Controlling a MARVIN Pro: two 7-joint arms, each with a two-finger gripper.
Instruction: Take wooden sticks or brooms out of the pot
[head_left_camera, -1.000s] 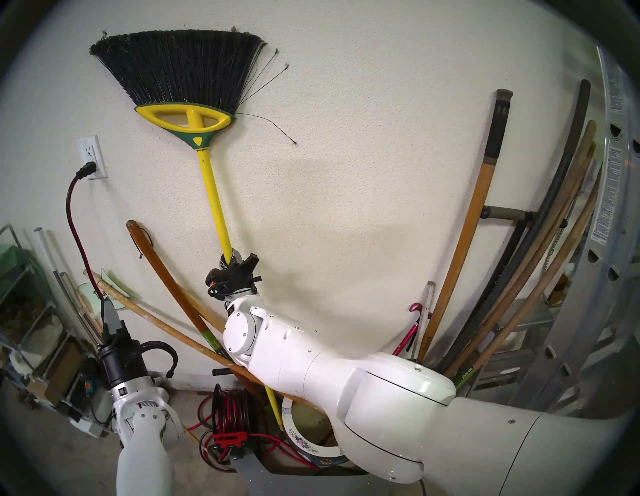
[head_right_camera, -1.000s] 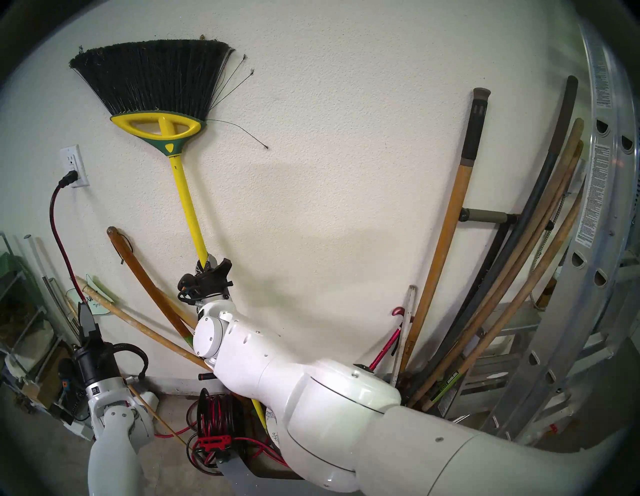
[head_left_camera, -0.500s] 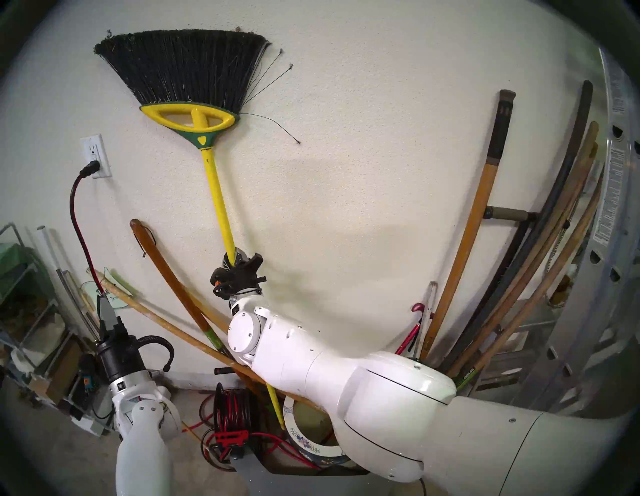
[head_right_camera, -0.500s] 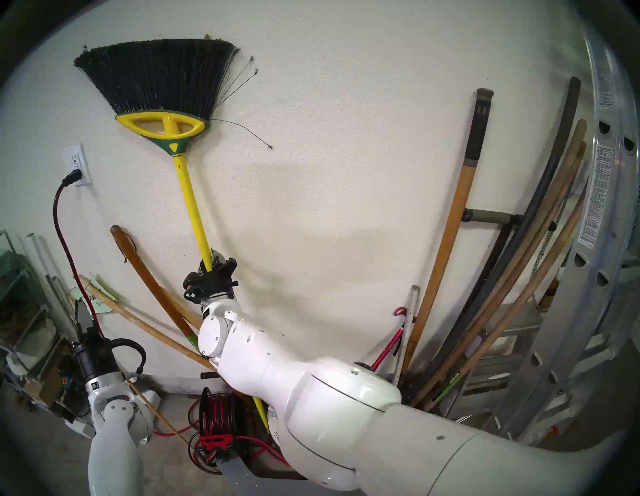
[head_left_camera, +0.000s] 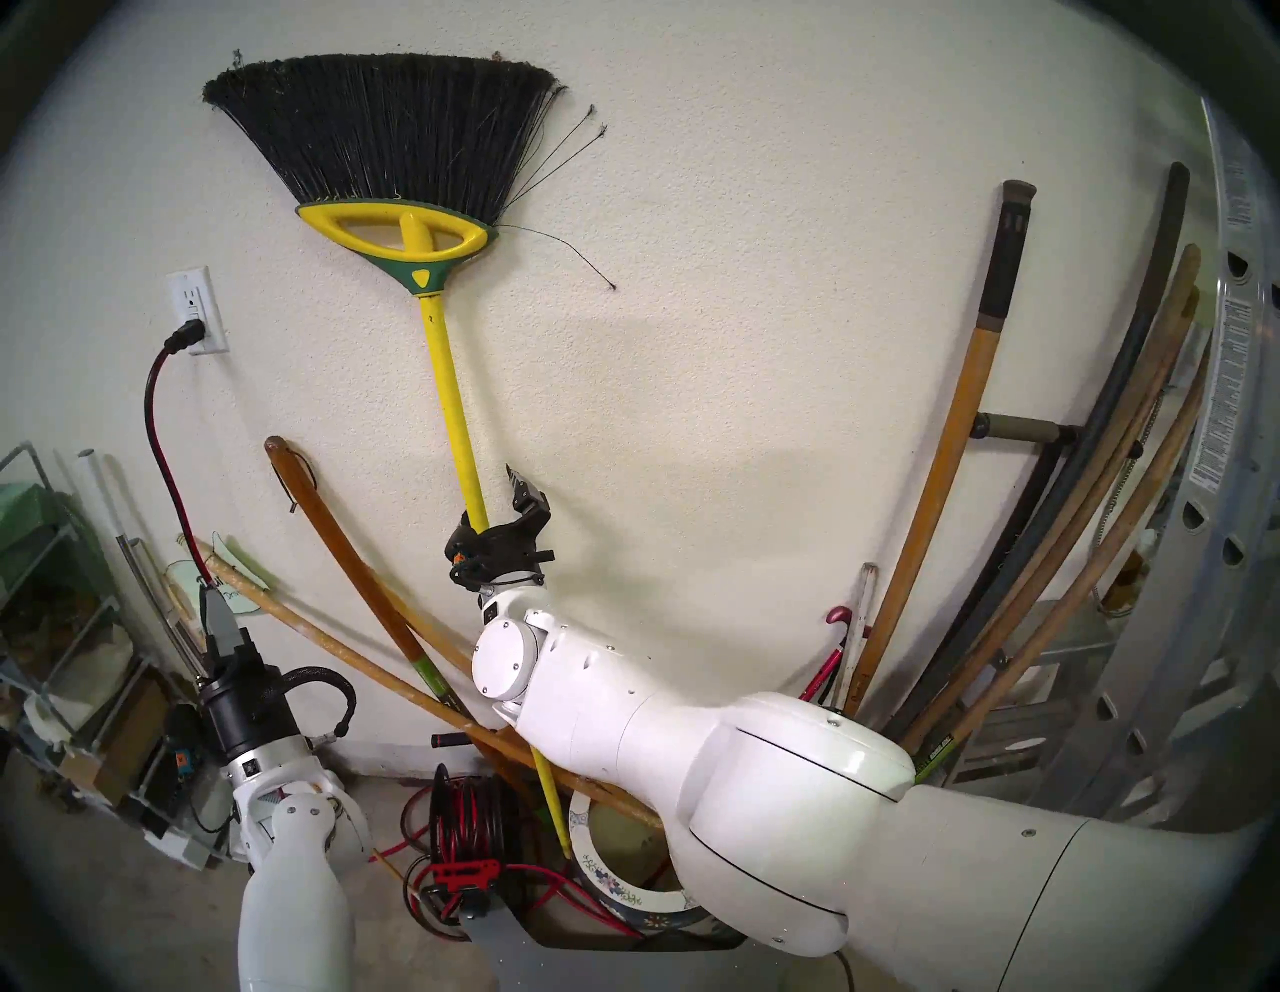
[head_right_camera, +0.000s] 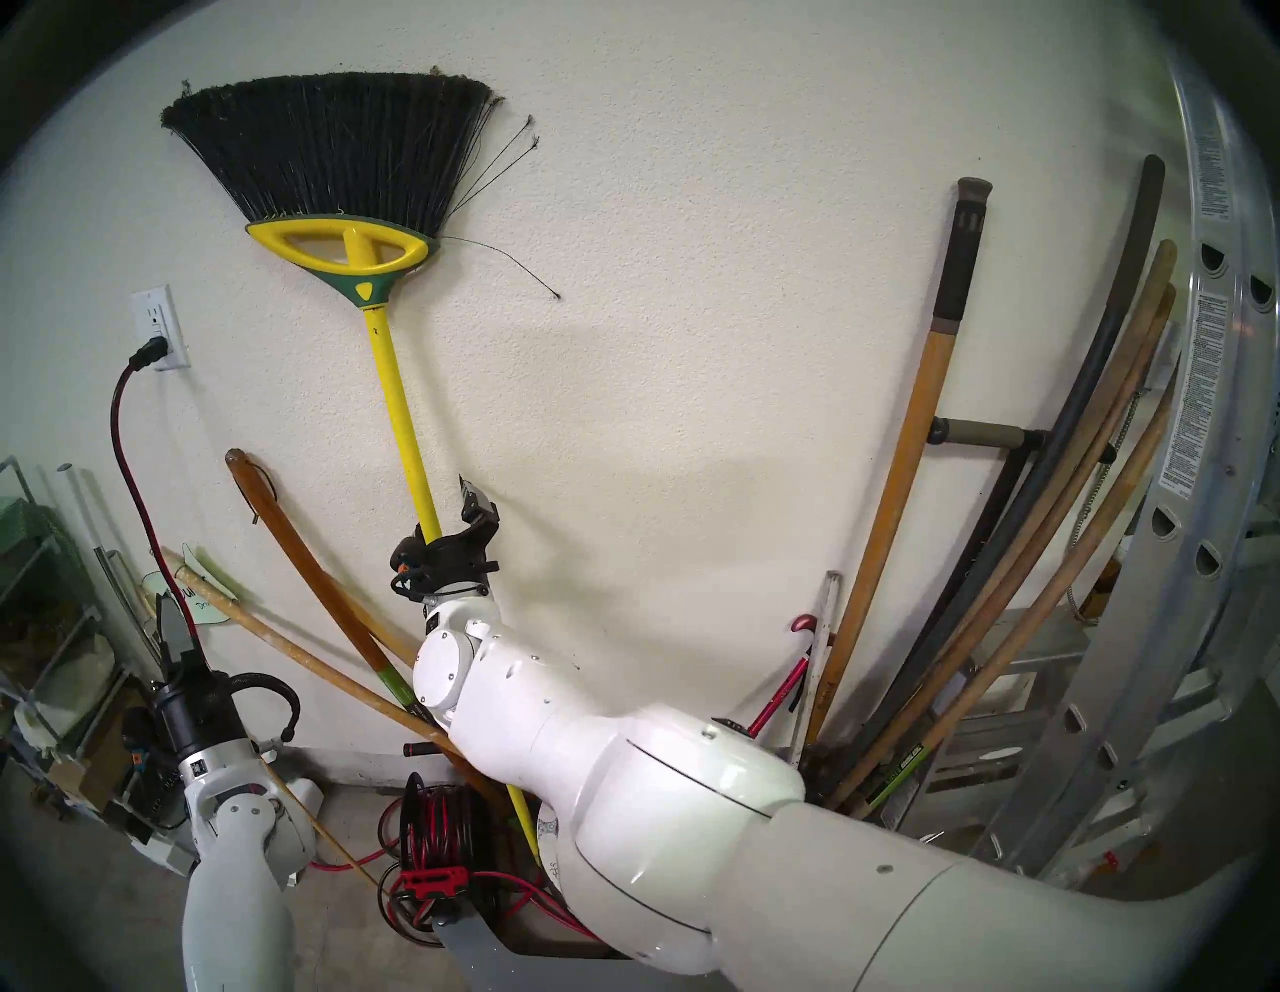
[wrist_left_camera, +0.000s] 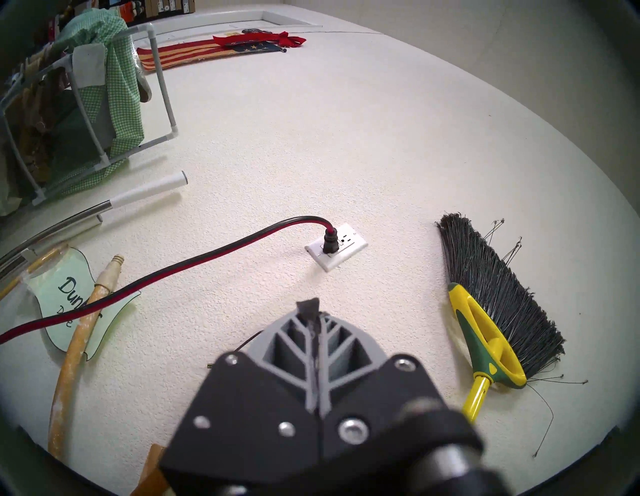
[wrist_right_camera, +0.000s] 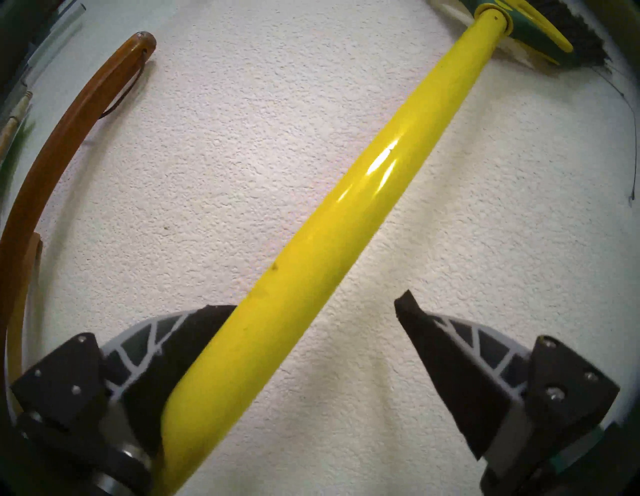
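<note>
Right wrist view shows the right gripper (wrist_right_camera: 311, 311) spread wide, its jaws well apart. The broom (wrist_right_camera: 346, 214) has its yellow pole lying against the finger at 8 o'clock, while the finger at 4 o'clock stands clear of it with bare wall between. The pole runs from 7 o'clock up to 1 o'clock, where the green-and-yellow head and black bristles begin.

Head views place that gripper (head_left_camera: 502, 512) at the middle of the pole, with one finger pointing up at 12 o'clock beside it. The broom (head_left_camera: 454, 388) stands bristles-up, leaning on the wall; its lower end passes behind the white forearm and comes down at the left rim of the pot (head_left_camera: 644, 900). Whether the tip sits inside the pot or just beside it cannot be told. A brown handle (head_left_camera: 346, 568) and a pale wooden pole (head_left_camera: 332, 644) cross toward the pot from 10 o'clock.

At 8 o'clock the left gripper (head_left_camera: 216, 613) points upward, fingers pressed together and holding nothing, as the left wrist view (wrist_left_camera: 313, 332) confirms. A red-and-black cable reel (head_left_camera: 464, 824) sits just left of the pot.
</note>
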